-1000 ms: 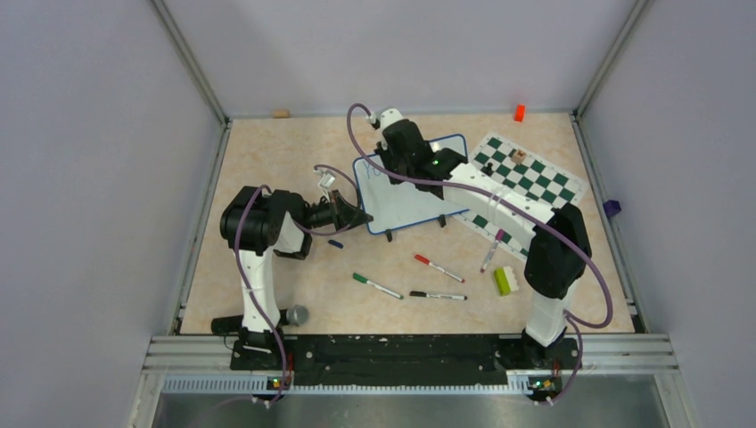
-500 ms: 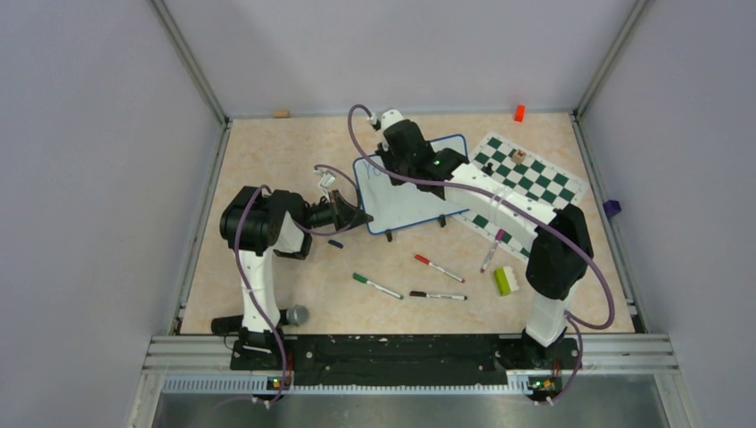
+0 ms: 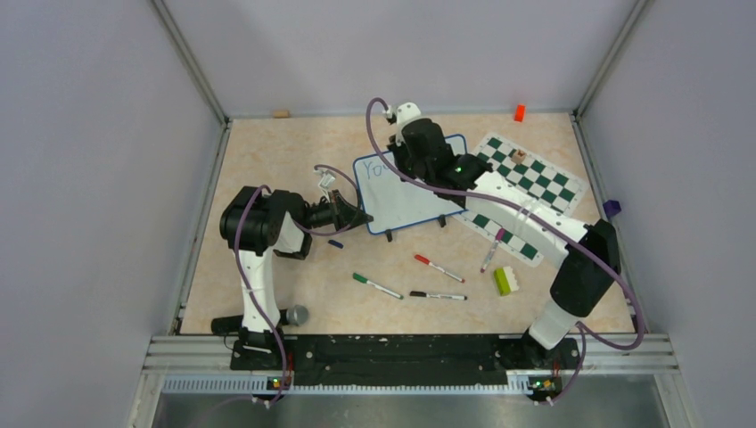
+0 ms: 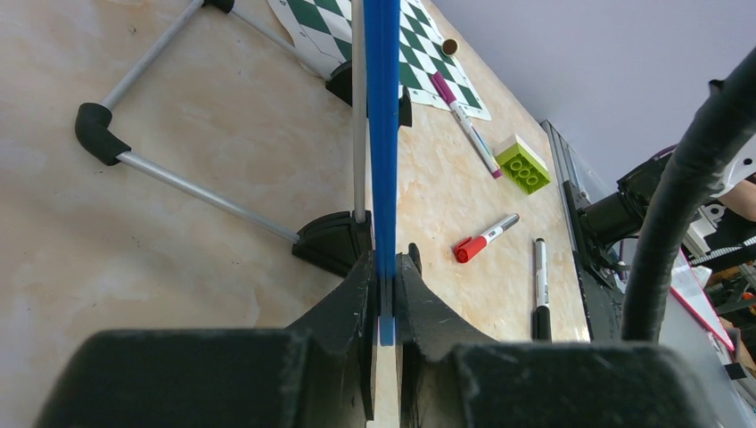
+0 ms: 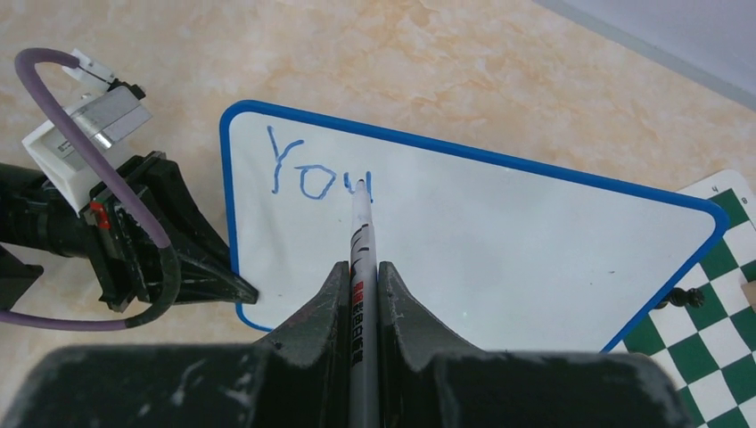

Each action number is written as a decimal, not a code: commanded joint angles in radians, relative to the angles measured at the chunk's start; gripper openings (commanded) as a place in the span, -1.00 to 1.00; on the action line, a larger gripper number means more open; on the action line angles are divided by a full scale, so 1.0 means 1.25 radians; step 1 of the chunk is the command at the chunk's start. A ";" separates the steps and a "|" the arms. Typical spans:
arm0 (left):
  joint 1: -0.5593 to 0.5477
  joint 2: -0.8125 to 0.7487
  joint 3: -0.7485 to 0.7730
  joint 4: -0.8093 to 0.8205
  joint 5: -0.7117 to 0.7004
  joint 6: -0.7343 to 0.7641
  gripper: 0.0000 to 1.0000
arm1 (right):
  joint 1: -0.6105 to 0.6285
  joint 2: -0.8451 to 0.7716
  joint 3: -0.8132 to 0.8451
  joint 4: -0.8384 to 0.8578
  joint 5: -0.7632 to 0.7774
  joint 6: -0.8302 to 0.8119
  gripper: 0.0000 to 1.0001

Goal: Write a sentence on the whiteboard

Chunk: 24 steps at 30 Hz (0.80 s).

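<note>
Tabletop (image 3: 267, 160) fills the centre of the top view. The whiteboard (image 3: 406, 201) stands upper centre, with the chess mat (image 3: 535, 183) just to its right. You have the left end effector (image 4: 385, 267) at the board's lower left corner, pinched narrow on the blue frame. The right end effector (image 5: 357, 267) is over the board's upper left, clamped on a marker (image 5: 360, 223). The marker's tip is lifted off the board, over the end of the sentence (image 5: 312, 174), which reads "You" in blue. In the top view the right wrist hides the lettering past "Yo". The marker's barrel is cut off at the lower frame edge.
</note>
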 commanded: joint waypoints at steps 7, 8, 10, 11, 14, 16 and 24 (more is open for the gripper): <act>-0.011 -0.026 -0.011 0.059 0.046 0.015 -0.88 | -0.028 -0.051 -0.068 0.137 0.020 0.022 -1.00; -0.012 -0.026 -0.010 0.060 0.045 0.015 -0.88 | -0.029 -0.050 -0.073 0.142 0.022 0.021 -1.00; -0.012 -0.025 -0.011 0.060 0.046 0.015 -0.88 | -0.030 -0.055 -0.088 0.162 0.023 0.017 -1.00; -0.012 -0.026 -0.011 0.060 0.046 0.014 -0.88 | -0.030 -0.060 -0.101 0.172 0.021 0.017 -1.00; -0.012 -0.025 -0.010 0.060 0.046 0.014 -0.88 | -0.030 -0.071 -0.120 0.199 0.009 0.017 -1.00; -0.012 -0.026 -0.010 0.060 0.045 0.013 -0.88 | -0.031 -0.073 -0.124 0.204 0.003 0.015 -1.00; -0.012 -0.025 -0.009 0.060 0.046 0.013 -0.88 | -0.036 -0.052 -0.123 0.201 0.002 0.005 -1.00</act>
